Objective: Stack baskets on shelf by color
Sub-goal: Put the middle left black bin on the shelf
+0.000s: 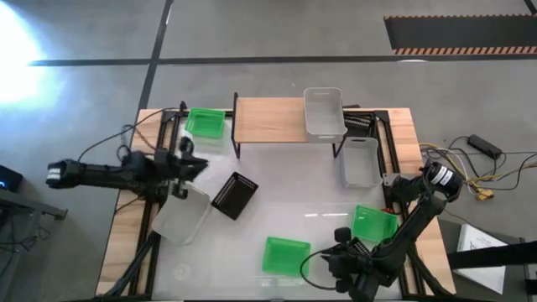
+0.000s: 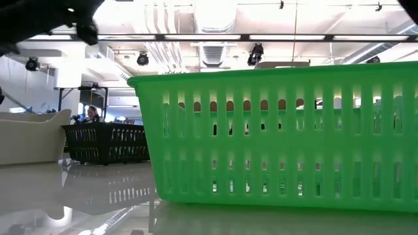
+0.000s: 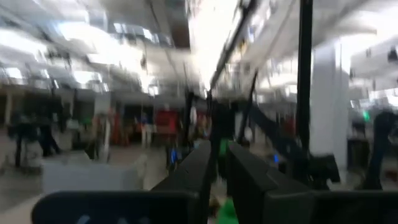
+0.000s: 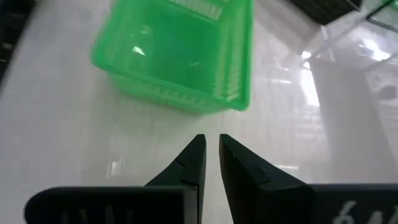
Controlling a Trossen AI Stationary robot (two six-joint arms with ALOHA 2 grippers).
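- Where the right arm reaches over the counter's (image 1: 277,210) near edge, the right pincer (image 4: 211,146) is seen empty, its fingers narrowed to a thin slit.
- A green basket (image 4: 180,53) lies just ahead of that pincer, untouched, on the counter.
- The left pincer (image 3: 219,155) is nearly closed, holding nothing, beside a white basket (image 1: 186,214).
- Another white basket (image 1: 324,111) rests on the shelf (image 1: 268,120).
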